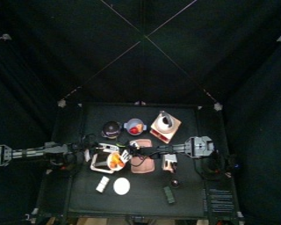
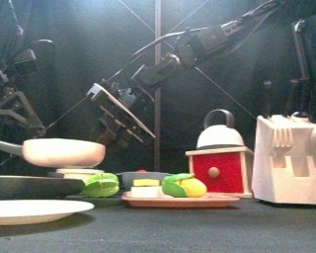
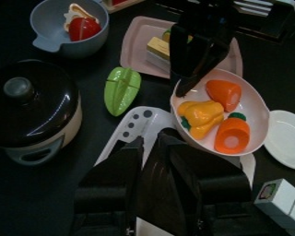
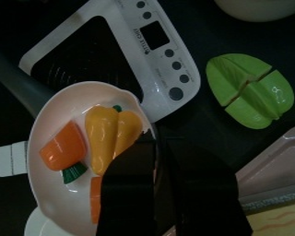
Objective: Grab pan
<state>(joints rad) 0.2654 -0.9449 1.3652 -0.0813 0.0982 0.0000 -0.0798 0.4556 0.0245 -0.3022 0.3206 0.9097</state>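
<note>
Pan held off the table by the right gripper

Crockery lies nearest the front edge: a white plate [image 2: 27, 210] at the near left and, beside it toward the middle, a pink tray [image 2: 181, 200] carrying yellow and green toy food. A green, split toy vegetable [image 2: 100, 184] sits just left of the tray, next to the white toy hob [image 4: 119, 51].

Above and just behind the plate, the pan [image 2: 62, 151] hangs clear of the table on the left side, its dark handle running off to the left in the front view. Inside it lie a yellow toy pepper [image 4: 113, 134], a carrot piece [image 4: 62, 147] and another orange piece. The right gripper [image 3: 197, 57] has reached across the middle and is clamped on the pan's rim, one jaw inside the bowl against the food and the other outside. The right wrist view is partly filled by that jaw, so exactly how deep the grip sits is hard to judge.

The left gripper [image 3: 162, 138] hovers just left of the pan with its jaws spread wide and nothing between them.

To the right stand a white toy kettle on a red box and, at the far right, a white utensil holder [image 2: 290, 158]. Farther back on the left are a black pot [image 3: 29, 106] with a knobbed lid and a grey bowl [image 3: 66, 23] holding red food.
</note>
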